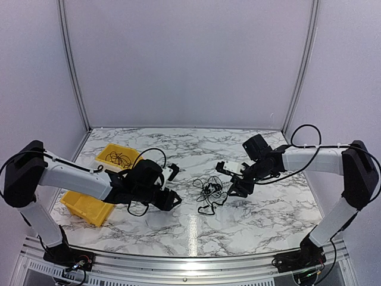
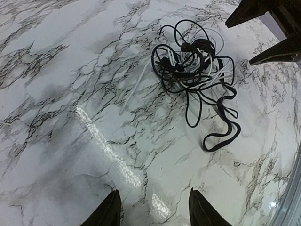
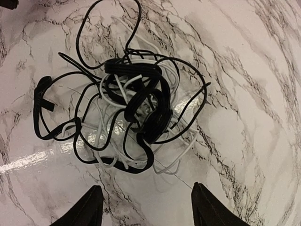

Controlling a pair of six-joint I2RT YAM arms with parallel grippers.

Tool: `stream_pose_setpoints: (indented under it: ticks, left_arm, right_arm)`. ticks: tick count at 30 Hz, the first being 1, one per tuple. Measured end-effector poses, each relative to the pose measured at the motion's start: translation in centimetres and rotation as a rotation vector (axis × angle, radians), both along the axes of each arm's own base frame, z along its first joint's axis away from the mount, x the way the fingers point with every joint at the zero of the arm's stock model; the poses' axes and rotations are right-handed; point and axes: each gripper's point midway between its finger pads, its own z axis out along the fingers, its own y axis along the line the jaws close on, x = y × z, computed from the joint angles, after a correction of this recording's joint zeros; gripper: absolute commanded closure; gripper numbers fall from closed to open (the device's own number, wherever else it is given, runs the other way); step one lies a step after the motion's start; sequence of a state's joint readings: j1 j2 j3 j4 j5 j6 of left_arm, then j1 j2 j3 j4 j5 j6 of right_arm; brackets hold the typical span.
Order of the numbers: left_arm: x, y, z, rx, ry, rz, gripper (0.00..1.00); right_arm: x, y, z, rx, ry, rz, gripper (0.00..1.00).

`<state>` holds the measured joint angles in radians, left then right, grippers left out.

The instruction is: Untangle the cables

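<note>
Left claw (image 2: 154, 200) and right claw (image 3: 146, 190) both spread, empty, flanking the tangled cables (image 3: 155, 120).

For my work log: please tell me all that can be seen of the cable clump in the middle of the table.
The cable clump is a loose knot of thin black cords with a few white ones woven through. They look soft and rubbery. Several black loops stick out and lie flat. It rests on the marble-patterned table between the left gripper and the right gripper; both are open and touch nothing.
</note>
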<state>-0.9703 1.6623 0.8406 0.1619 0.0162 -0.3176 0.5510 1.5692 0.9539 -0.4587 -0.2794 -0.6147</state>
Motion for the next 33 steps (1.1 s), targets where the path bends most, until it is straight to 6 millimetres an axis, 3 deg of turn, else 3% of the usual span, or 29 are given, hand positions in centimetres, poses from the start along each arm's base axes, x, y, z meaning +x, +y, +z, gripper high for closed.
stream_pose_setpoints:
  ticks: [5, 10, 19, 23, 30, 33]
  left_arm:
    - [1.5, -3.9, 1.3, -0.152, 0.067, 0.018, 0.44]
    - [3.6, -6.0, 2.4, -0.290, 0.139, 0.091, 0.45]
    - [7.9, -6.0, -0.8, -0.379, 0.302, 0.220, 0.65]
    - [7.7, -7.1, -1.2, -0.411, 0.344, 0.192, 0.72]
    - [7.6, -8.5, -0.4, -0.466, 0.361, 0.153, 0.99]
    - [7.7, -8.6, -0.2, -0.475, 0.357, 0.153, 1.00]
  right_arm:
    - [2.3, 1.4, 0.3, 0.008, -0.008, -0.006, 0.36]
    - [4.4, 2.8, 0.9, 0.025, -0.034, -0.006, 0.35]
    - [4.8, 3.8, 0.4, 0.030, -0.026, 0.007, 0.35]
    - [4.5, 4.4, 0.4, 0.035, -0.026, 0.020, 0.35]
    - [3.8, 5.6, -0.4, 0.031, -0.011, 0.046, 0.34]
    - [3.8, 6.0, -1.6, 0.020, 0.007, 0.052, 0.34]
